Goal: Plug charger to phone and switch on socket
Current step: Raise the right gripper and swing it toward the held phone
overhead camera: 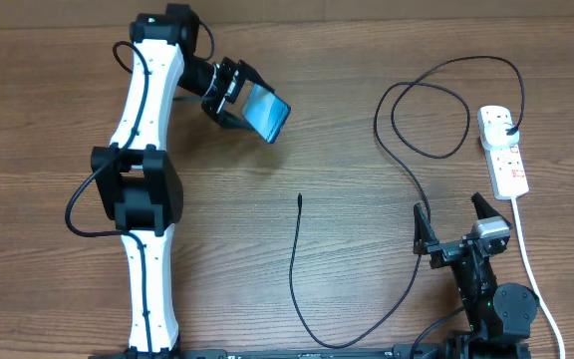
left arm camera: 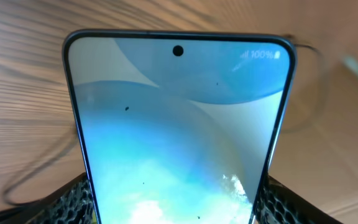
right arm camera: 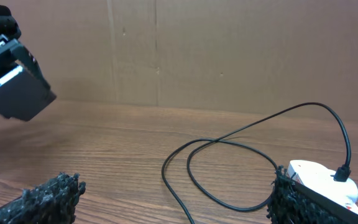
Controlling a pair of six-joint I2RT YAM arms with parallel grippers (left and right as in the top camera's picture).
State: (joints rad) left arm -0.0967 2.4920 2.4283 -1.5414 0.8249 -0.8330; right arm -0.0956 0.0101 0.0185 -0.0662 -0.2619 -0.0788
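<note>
Jaws of the left arm stood partly open, clamped on the phone's [overhead camera: 265,112] long edges, aloft over the worktop's [overhead camera: 347,50] middle; right jaws gaped wide, empty. Best to pinch the charger [overhead camera: 298,214] just behind its tip, aligned with the port. The phone's long axis ran diagonally, top edge toward the socket [overhead camera: 503,150] side.

Wooden table [overhead camera: 48,100], black charger [overhead camera: 291,269], white socket [overhead camera: 503,155]

Lit phone [overhead camera: 265,112] tilted aloft; charger [overhead camera: 290,274] plugged into socket [overhead camera: 503,150].
</note>
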